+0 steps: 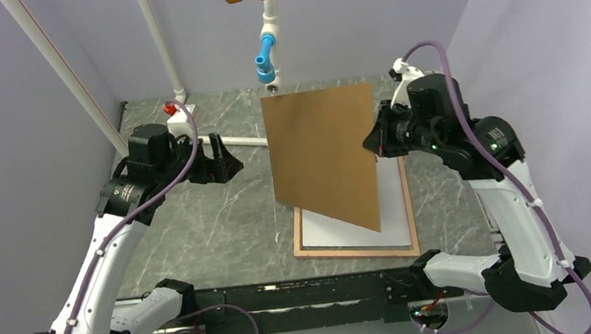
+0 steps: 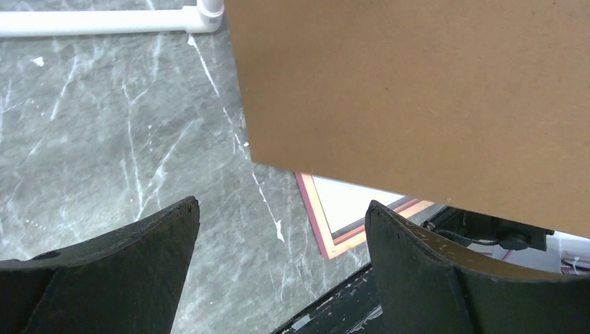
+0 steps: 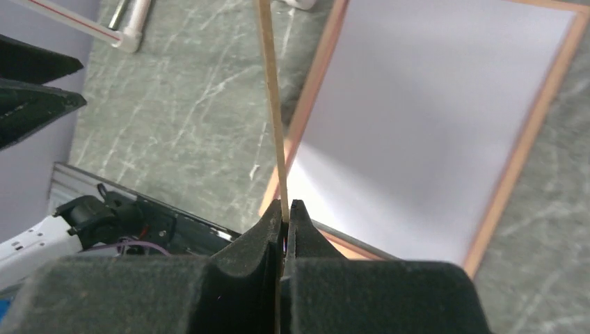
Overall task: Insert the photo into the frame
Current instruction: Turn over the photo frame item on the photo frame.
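right gripper (image 3: 285, 223): jaws closed tight on the right edge of the brown backing board (image 1: 324, 156), which the wrist view shows edge-on as a thin strip running up from the fingertips.
left gripper (image 2: 282, 278): jaws wide apart and holding nothing. it hovers over the table (image 1: 223, 215) near the board's left edge without touching it.
frame (image 1: 358, 253): lies flat on the table between the two arms, under and behind the board. its tan wood reverse faces up, and a pink line shows along its outer edge.
frame's long axis: runs from the near edge of the table toward the far side, slightly askew.
photo: no printed picture shows. a plain pale sheet (image 3: 431, 125) fills the frame's opening. it may be the photo lying face down, but that cannot be told.
board's pose: stands nearly upright with its broad face toward the camera and its long axis roughly vertical and tilted. its lower right corner hangs over the frame, and contact cannot be told.
risk, slipping: the board is pinched at a single spot on a thin edge, so it could swing or slide out of the grip.
risk, scraping: the low corner could drag across the pale sheet and push it out of place.
risk, misfit: if lowered while tilted, the board would likely catch on the frame's rim rather than settle inside it.
risk, no support: the left gripper is free, so nothing steadies the board's far edge.
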Motion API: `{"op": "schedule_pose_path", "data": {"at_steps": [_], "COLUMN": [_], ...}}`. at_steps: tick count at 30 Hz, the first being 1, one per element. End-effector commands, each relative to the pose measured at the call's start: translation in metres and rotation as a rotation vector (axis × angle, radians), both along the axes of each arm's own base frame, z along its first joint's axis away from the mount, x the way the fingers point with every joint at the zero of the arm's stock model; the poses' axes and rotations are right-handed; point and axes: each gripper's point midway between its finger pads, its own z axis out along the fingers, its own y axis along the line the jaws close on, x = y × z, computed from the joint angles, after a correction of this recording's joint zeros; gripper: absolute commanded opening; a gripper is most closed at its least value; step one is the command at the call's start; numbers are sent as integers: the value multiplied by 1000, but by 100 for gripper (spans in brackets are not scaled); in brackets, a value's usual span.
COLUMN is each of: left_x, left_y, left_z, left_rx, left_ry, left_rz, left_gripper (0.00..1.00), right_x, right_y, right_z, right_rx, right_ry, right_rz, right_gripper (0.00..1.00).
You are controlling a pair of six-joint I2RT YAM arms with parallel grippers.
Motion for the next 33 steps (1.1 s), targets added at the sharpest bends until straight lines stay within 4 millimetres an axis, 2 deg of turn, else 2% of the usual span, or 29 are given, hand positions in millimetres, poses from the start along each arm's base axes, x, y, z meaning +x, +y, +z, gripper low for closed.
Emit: {"op": "schedule_pose_path", "data": {"at_steps": [1, 9, 15, 18, 20, 24, 28, 33], "left_x": [12, 16, 15, 16, 16, 15, 14, 13], "left_y": [-16, -23, -29, -32, -35, -40, -44, -47], "left_z": [30, 29, 25, 25, 24, 19, 9, -4], "left_rx": [-28, -32, -37, -44, -52, -67, -104, -158], "left_ry": [-92, -84, -71, -68, -68, -44, -6, 61], "left_rz": [-32, -35, -44, -50, -55, -62, -53, -11], "left_gripper": [91, 91, 91, 91, 91, 91, 91, 92], "right_x": [-15, -7, 4, 9, 15, 33, 52, 54], "right_y": [-70, -118, -139, -143, -135, -103, -65, -33], "right_z": [15, 80, 108, 124, 128, 111, 75, 40], "right_rx": [-198, -255, -366, -392, -392, -431, -455, -385], "right_ry": [-51, -304, -437, -510, -572, -592, -525, -515], "right_rz": [-217, -410, -466, -472, -423, -242, -50, 88], "right_gripper": [0, 0, 0, 0, 0, 0, 0, 0]}}
